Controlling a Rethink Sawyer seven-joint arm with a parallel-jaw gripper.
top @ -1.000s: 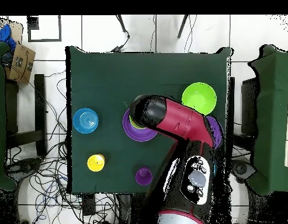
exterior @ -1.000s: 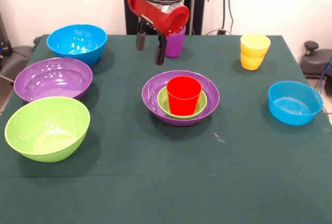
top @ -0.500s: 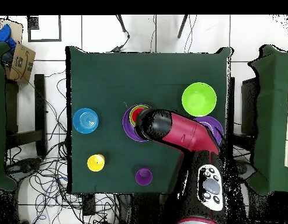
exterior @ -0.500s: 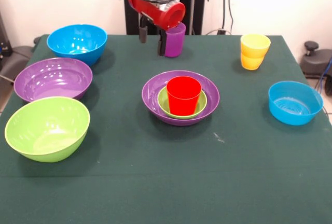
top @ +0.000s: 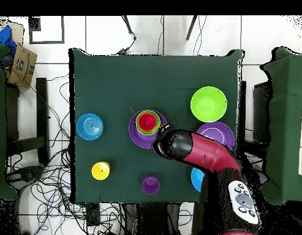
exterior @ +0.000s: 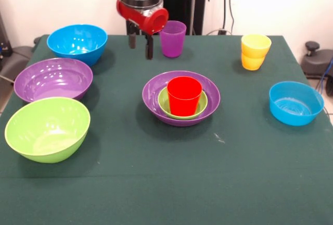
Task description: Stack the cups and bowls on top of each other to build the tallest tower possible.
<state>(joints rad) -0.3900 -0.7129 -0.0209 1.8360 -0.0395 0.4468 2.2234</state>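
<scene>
Empty pincer (exterior: 140, 46) hangs open left of the purple cup (exterior: 173, 38).

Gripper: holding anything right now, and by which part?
Nothing held. The gripper hangs open and empty above the table, beside the purple cup, not touching it.

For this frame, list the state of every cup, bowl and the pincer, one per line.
Pincer: open, empty, above the table.
Glossy large purple plastic bowl, centre: upright, holds the small green bowl.
Small green plastic bowl: nested, holds the red cup.
Red plastic cup: upright, topmost.
Purple plastic cup: upright, alone.
Yellow plastic cup: upright, alone.
Small blue bowl, large blue bowl, second large purple bowl, lime green bowl: upright, empty.
</scene>
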